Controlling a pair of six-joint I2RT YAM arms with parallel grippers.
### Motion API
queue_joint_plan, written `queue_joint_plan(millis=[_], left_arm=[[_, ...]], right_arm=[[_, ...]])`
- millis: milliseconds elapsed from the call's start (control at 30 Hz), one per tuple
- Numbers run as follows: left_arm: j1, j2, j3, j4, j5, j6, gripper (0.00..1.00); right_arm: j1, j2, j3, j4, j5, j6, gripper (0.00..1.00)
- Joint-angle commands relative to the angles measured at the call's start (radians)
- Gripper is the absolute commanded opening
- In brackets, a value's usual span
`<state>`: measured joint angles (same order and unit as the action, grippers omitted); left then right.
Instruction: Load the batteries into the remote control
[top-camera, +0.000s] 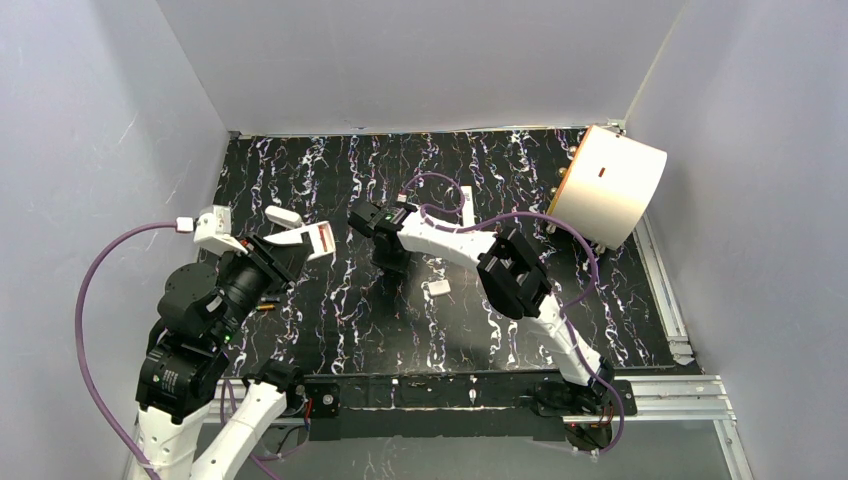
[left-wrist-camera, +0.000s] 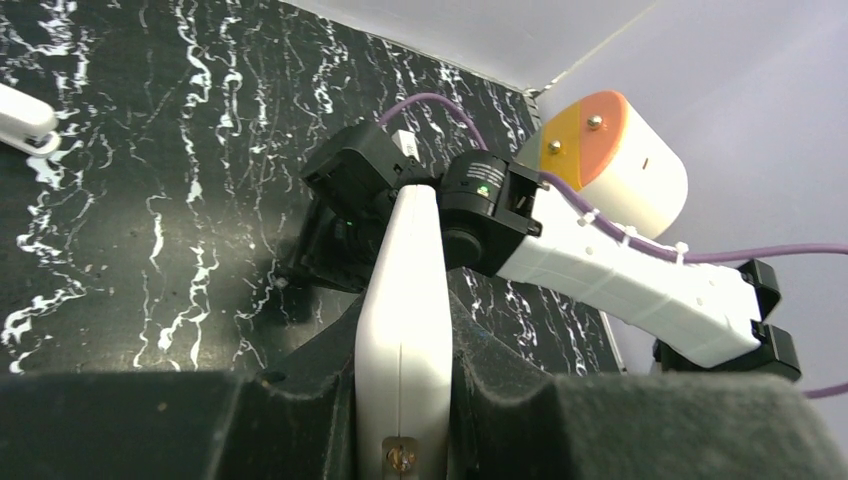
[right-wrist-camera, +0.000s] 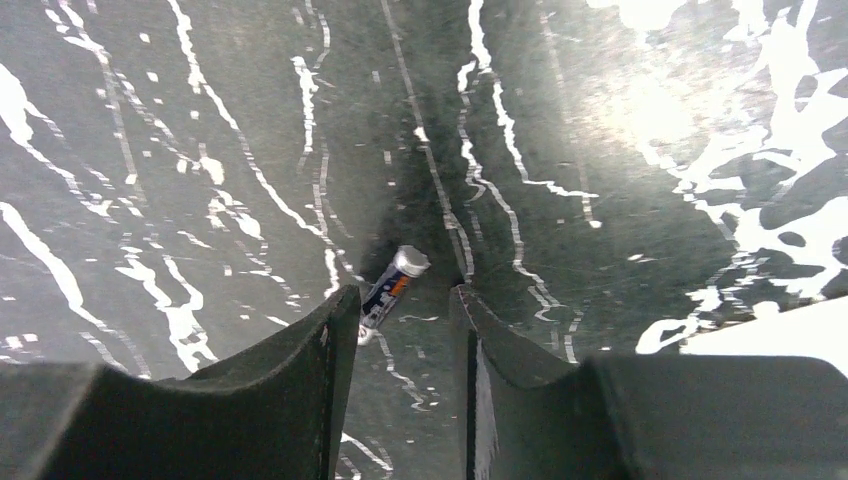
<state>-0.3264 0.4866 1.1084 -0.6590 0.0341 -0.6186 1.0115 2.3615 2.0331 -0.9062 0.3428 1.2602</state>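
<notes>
The coming move depends on how the battery (right-wrist-camera: 394, 284) sits between the fingers of the right gripper (right-wrist-camera: 402, 312). The fingers are apart and straddle it low over the counter (right-wrist-camera: 600, 150), and nothing is clamped yet. In the right wrist view the battery is off-centre. It lies tight against the finger (right-wrist-camera: 320, 350) on the view's left, and whether its near end touches that finger cannot be told. A clear gap separates it from the other finger. Its long axis runs on a slant, neither square across the gap nor in line with the fingers, with the silvery cap pointing away from the wrist. A plain squeeze would likely roll or swing it first, so shifting toward that nearer finger looks wise. The battery is a small thin cylinder with a dark body, an orange-red band and pale lettering, and it lies flat about mid-counter, a little toward the left edge. The overhead camera does not show it, because the right gripper (top-camera: 388, 260) covers it there. The right arm is plainly the nearer one. The left gripper (left-wrist-camera: 405, 345) is clamped on the white remote control (left-wrist-camera: 410, 250), held edge-on above the counter near the left edge, well apart from the battery.
</notes>
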Motion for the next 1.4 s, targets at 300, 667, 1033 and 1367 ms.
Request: queue_joint_plan(millis=[300,667,1033,1367], left_arm=[[0.004,0.009,0.019,-0.011,-0.112,0.027,0.00],[0.004,0.025,0.036,-0.022,-0.091,0.032,0.00],[0.004,0.047,0.041,-0.024,-0.055,0.036,0.00],[0.003,0.071,-0.071,0.083,0.139,0.025,0.00]], right_arm=[[0.054,0.002,-0.055,-0.091,0.075,-0.289,0.35],[0.033,-0.022,-0.196,0.026,0.053,-0.397,0.28],[0.016,-0.065,-0.243,0.065,0.094,-0.422,0.07],[-0.003,-0.323,-0.329,0.131,0.158,-0.456,0.07]])
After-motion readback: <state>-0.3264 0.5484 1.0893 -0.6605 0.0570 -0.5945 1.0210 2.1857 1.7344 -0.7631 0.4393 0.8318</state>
